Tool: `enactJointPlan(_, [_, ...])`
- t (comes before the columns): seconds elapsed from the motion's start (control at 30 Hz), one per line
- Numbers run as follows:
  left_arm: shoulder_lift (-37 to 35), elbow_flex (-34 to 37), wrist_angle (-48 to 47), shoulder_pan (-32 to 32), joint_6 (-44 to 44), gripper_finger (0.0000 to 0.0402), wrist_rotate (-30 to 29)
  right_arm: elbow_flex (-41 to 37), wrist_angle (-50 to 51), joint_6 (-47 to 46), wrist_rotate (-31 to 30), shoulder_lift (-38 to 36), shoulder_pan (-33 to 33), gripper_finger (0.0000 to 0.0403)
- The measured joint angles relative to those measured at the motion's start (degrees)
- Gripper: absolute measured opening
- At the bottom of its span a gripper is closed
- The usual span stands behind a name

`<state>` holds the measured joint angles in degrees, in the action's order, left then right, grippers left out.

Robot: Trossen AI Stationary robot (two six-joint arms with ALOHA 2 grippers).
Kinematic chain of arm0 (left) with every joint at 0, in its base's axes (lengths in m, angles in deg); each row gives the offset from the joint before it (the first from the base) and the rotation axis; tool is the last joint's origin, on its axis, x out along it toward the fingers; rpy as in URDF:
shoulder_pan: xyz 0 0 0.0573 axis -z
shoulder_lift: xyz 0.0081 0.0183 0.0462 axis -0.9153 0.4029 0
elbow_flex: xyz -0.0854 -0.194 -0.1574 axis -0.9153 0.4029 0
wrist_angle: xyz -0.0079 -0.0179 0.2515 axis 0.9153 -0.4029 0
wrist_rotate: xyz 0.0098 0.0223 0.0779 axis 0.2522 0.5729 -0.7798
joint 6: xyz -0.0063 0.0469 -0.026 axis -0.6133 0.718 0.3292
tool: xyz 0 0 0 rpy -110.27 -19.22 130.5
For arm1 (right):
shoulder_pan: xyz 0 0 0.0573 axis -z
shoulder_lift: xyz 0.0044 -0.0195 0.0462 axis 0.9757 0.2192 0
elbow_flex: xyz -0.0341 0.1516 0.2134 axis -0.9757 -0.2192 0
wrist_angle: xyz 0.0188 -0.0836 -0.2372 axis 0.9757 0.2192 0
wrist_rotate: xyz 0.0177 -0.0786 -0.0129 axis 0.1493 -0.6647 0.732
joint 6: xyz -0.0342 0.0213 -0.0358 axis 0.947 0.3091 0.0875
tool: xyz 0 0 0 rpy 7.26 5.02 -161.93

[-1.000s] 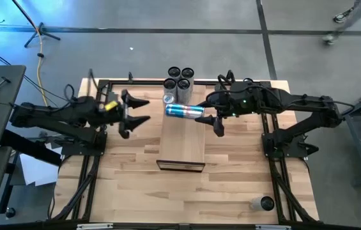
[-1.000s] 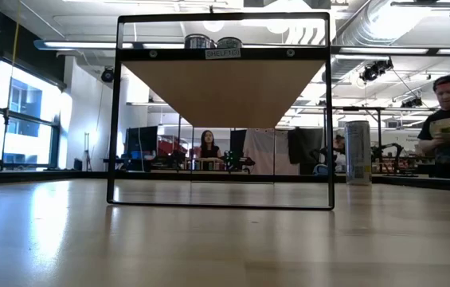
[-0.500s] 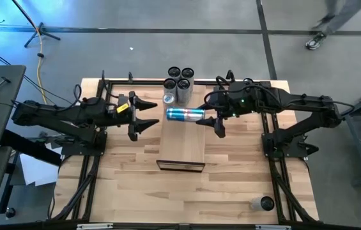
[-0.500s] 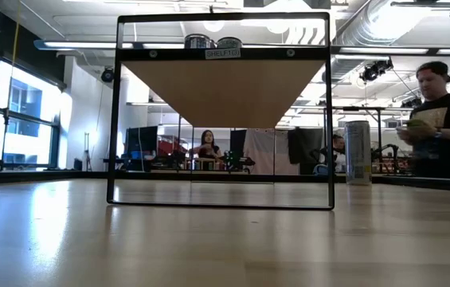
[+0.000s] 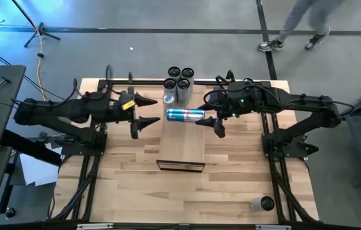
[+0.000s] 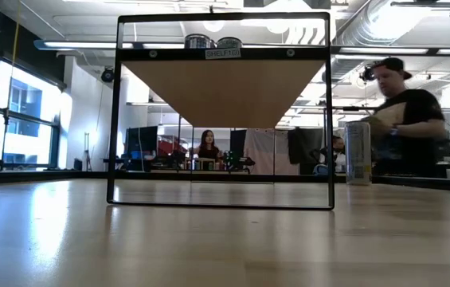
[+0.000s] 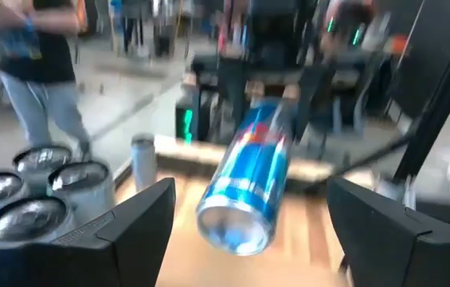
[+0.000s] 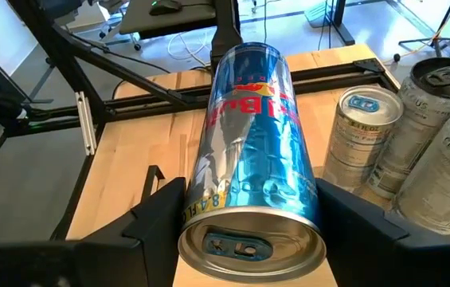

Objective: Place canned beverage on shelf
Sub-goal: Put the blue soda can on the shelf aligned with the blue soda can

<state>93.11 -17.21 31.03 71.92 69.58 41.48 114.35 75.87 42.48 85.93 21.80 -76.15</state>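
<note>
**Blue can hangs sideways over the shelf, left arm closing in**

Closest to us, our right gripper (image 8: pixel 240 231) has the blue can (image 8: pixel 250 171) clamped between its fingers (image 8: pixel 161 211), lying on its side with the top toward the wrist and the base pointing away. We judge it a firm hold: a finger presses each flank of the can. Seen from above, the blue can (image 5: pixel 184 114) sits crosswise over the far end of the shelf (image 5: pixel 183 150), the pale raised board on the tabletop (image 5: pixel 231 185).

Just past the fingertips, to one side, a small silver can (image 8: pixel 360 135) stands upright, and beyond it a cluster of grey cans (image 8: pixel 440 151) at the shelf's far end.

Opposite us, our left gripper (image 5: pixel 147 110) faces the free end of the can, fingers spread wide and holding nothing, near but not touching.

The can is not yet set down. We would still need to turn it upright and lower it onto bare board, clear of the standing cans; the left fingers look placed to help or take over, though we cannot say which.

In the room behind, a person walks past.
</note>
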Motion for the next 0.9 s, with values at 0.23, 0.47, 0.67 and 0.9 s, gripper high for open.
enactJointPlan(0.23, [12.6, -20.1, -28.3, -2.4, -0.8, 0.0296, 5.8, 0.0, 0.5, 0.0, 1.5, 1.8, 0.0, 0.0231])
enactJointPlan(0.47, [24.0, -40.0, -42.1, -3.4, 5.7, 0.0296, 8.4, 0.0, 2.4, 0.4, 1.6, 3.0, 0.0, 0.0232])
enactJointPlan(0.67, [34.3, -50.2, -55.7, -5.0, 6.9, 0.0296, 12.3, 0.0, 2.8, 0.4, 2.7, 3.4, 0.0, 0.0232])
enactJointPlan(0.9, [40.1, -53.6, -57.9, -5.7, 8.4, 0.0296, 14.9, 0.0, 3.1, 0.4, 3.2, 3.4, 0.0, 0.0232])
